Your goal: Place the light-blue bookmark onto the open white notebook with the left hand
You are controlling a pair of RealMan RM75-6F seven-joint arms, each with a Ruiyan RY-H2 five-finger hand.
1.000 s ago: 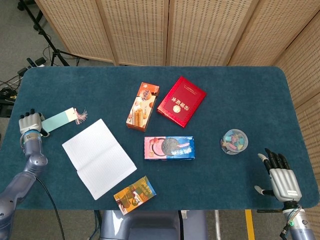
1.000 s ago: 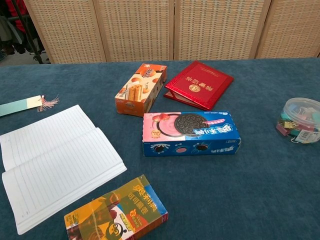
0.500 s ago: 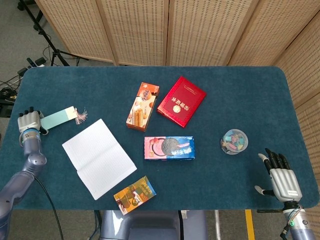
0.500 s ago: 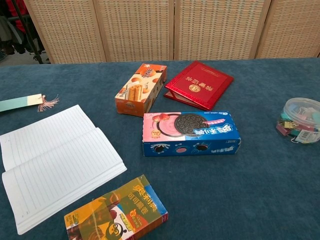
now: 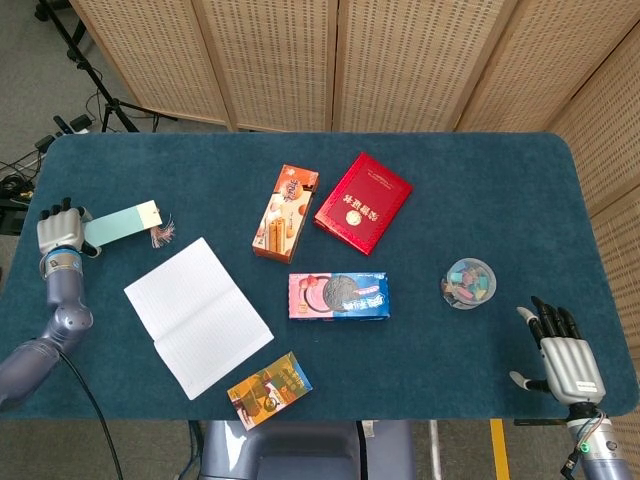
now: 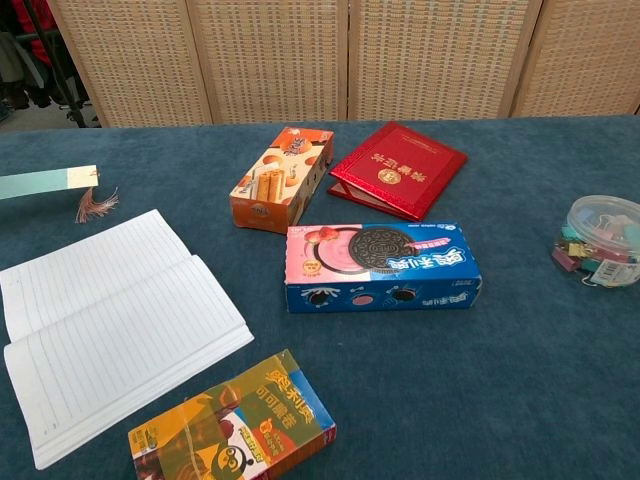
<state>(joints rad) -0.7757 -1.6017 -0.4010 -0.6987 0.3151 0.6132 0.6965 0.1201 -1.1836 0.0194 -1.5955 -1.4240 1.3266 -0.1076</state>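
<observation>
Readable only in part: blue-and-pink cookie box (image 6: pixel 383 266) near the tabletop's middle carrying Chinese characters beside a sandwich-cookie picture; red booklet (image 6: pixel 398 167) toward the far edge stamped with gold characters; yellow-orange box (image 6: pixel 233 431) at the near edge printed with Chinese characters.

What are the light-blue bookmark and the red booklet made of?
Light-blue bookmark: likely matte card, flat and stiff in the left hand, with a thread tassel. Red booklet: probably glossy faux-leather or coated card, judging by its sheen and gold print.
</observation>
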